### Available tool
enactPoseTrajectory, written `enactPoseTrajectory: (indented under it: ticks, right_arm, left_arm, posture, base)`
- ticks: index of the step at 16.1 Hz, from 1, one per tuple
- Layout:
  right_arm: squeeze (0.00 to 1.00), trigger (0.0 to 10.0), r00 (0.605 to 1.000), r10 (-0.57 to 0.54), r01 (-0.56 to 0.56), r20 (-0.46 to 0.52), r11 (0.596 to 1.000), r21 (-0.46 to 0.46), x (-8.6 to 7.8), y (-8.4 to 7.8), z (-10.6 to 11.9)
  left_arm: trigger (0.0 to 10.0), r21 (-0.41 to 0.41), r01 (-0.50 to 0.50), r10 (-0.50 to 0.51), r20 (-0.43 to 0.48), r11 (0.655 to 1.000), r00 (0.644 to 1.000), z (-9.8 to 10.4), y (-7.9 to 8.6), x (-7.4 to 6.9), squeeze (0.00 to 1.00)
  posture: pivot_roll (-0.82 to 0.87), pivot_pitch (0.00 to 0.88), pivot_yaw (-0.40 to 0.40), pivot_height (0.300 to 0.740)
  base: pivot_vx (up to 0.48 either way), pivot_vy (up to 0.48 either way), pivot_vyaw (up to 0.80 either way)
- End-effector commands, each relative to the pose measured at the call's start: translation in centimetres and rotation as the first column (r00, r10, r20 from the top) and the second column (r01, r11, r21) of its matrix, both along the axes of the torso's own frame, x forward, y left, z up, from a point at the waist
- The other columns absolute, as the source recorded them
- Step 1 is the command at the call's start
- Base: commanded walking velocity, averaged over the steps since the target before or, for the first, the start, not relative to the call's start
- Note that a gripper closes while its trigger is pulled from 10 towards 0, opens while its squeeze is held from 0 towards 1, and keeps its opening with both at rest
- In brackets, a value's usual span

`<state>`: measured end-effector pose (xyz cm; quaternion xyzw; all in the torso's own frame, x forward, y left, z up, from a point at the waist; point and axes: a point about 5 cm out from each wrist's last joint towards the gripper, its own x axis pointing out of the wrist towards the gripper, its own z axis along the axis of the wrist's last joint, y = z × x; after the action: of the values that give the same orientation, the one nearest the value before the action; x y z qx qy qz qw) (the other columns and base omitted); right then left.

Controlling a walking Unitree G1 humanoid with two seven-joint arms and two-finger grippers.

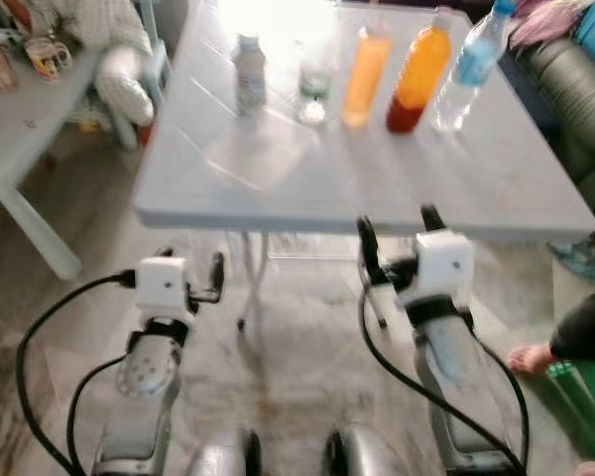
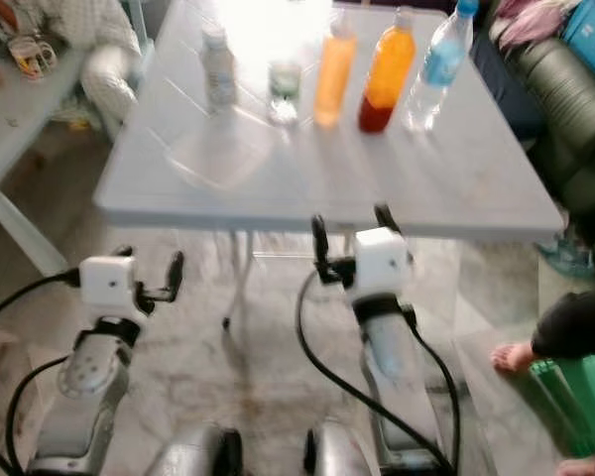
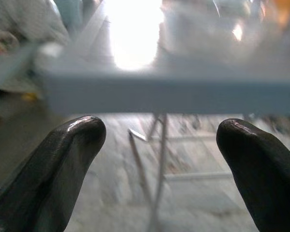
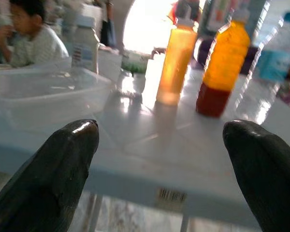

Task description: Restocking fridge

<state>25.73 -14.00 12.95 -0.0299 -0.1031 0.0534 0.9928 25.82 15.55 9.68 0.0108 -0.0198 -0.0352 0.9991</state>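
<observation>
Bottles (orange drinks, water) on table.

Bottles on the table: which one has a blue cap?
The clear water bottle with the blue label, at the right end of the row, beside the round orange bottle. The others lack blue caps.

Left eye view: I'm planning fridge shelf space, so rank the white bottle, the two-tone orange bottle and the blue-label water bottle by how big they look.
1. Blue-label water bottle and two-tone orange bottle: too alike to separate.
2. White bottle: clearly the smallest.
</observation>
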Motion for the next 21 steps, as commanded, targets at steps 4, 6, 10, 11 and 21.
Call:
enactPoseTrajectory:
  ticks: [4,6,10,11,21]
  right_arm:
    - [0.00,10.0,0.986,-0.149,0.154,-0.072,0.985,0.072,-0.1,-2.4,-0.8]
    - [0.00,10.0,0.986,-0.155,0.160,-0.060,0.983,0.086,0.3,-2.2,-0.4]
    - [0.00,10.0,0.988,-0.148,0.150,-0.048,0.987,0.052,0.8,-2.5,-0.2]
    - [0.00,10.0,0.987,-0.157,0.159,-0.042,0.986,0.054,1.1,-2.8,0.0]
    - [0.00,10.0,0.978,-0.203,0.205,-0.039,0.977,0.057,1.8,-3.6,0.1]
  left_arm:
    - [10.0,-0.019,0.017,-0.017,0.035,1.000,0.999,0.7,-0.5,1.3,0.00]
    - [10.0,-0.013,0.042,-0.042,0.045,0.999,0.998,0.6,-1.1,1.4,0.00]
    - [10.0,-0.004,0.060,-0.059,0.050,0.998,0.997,0.5,-2.1,1.4,0.00]
    - [10.0,-0.002,0.063,-0.063,0.050,0.998,0.997,0.4,-2.3,1.4,0.00]
    - [10.0,-0.005,0.090,-0.090,0.047,0.996,0.995,0.5,-1.8,1.4,0.00]
  posture:
    - [0.12,0.053,-0.030,0.740]
    - [0.12,0.056,-0.028,0.740]
    - [0.11,0.058,-0.033,0.740]
    - [0.12,0.061,-0.034,0.740]
    - [0.12,0.072,-0.030,0.740]
  base:
    - [0.000,0.472,0.00]
    - [0.000,0.444,0.00]
    - [0.000,0.072,-0.60]
    - [0.000,0.000,0.00]
    - [0.188,0.000,0.00]
